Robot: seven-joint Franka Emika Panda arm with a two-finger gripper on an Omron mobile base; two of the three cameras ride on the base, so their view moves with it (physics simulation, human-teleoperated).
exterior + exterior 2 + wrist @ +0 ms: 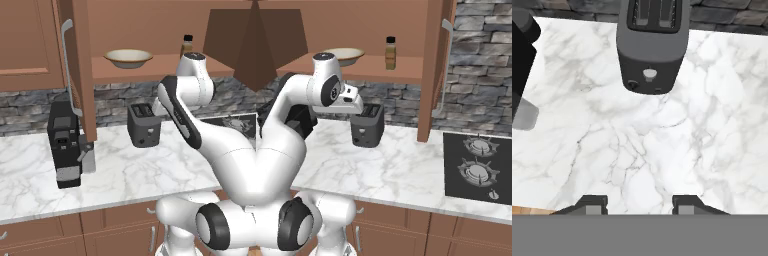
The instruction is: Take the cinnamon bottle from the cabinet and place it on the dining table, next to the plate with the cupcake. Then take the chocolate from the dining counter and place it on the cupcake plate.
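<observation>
Left base view: the small tan-brown cinnamon bottle with a round black cap (187, 46) stands upright on the open shelf of the reddish-brown wooden cabinet (30, 45), well to the right of a shallow tan bowl (128, 57) on the same shelf; the cabinet's door (80, 65) hangs open, edge-on to the camera, with its long grey bar handle (70, 70) facing left; below, on the white grey-veined marble worktop (125, 175), a dark grey two-slot toaster (144, 124) sits near the stone backsplash, and a black coffee machine (65, 142) stands to its left, partly behind the open door; the white arm bends up in front of the toaster, its upper joint just below the bottle. Right base view: the bottle (390, 52) stands alone towards the right end of the shelf, the bowl (346, 55) further left behind the arm; a black two-burner hob (478, 167) is set into the worktop at right. Hand view: the hand (639, 205) looks down on bare marble in front of the toaster (652, 42); its two dark fingertips (592, 205) are spread wide apart and hold nothing.
</observation>
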